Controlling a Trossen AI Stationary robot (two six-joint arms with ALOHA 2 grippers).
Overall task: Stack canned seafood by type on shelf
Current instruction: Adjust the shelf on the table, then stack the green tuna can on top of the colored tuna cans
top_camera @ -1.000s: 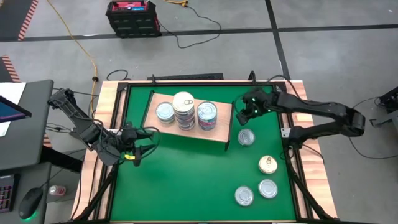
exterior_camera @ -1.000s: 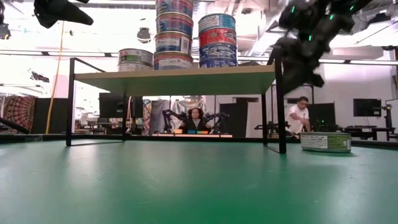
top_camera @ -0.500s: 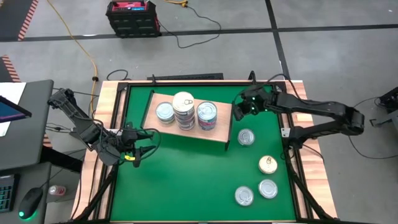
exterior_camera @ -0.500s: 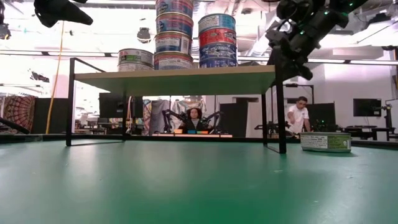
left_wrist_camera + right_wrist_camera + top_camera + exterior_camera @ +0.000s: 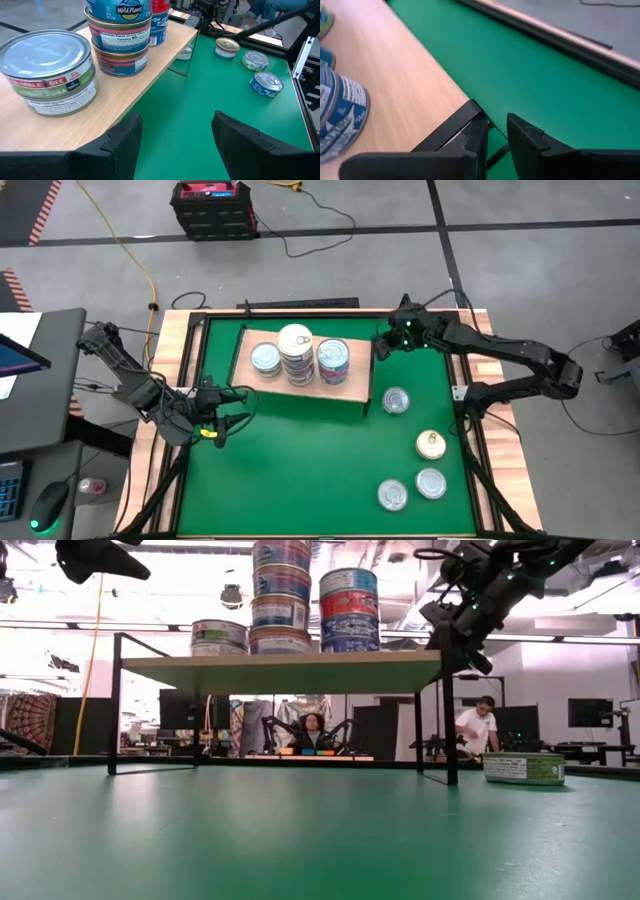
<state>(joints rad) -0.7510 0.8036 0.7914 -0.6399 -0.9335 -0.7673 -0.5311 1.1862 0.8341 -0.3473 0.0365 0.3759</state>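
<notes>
running left-right, shelf (image 5: 345, 395) tilts slightly; cans (image 5: 296, 355) upright.

I see the shelf (image 5: 150, 65) as pale, matt wood with a fine grain, on thin black metal legs (image 5: 451, 720). The cans (image 5: 52, 75) are metal with smooth, shiny lids and glossy printed paper labels. The table (image 5: 290, 460) wears a matt green, cloth-like cover inside a light wooden border (image 5: 170, 370). My left hand's fingers (image 5: 245, 145) look like dull black plastic.
</notes>
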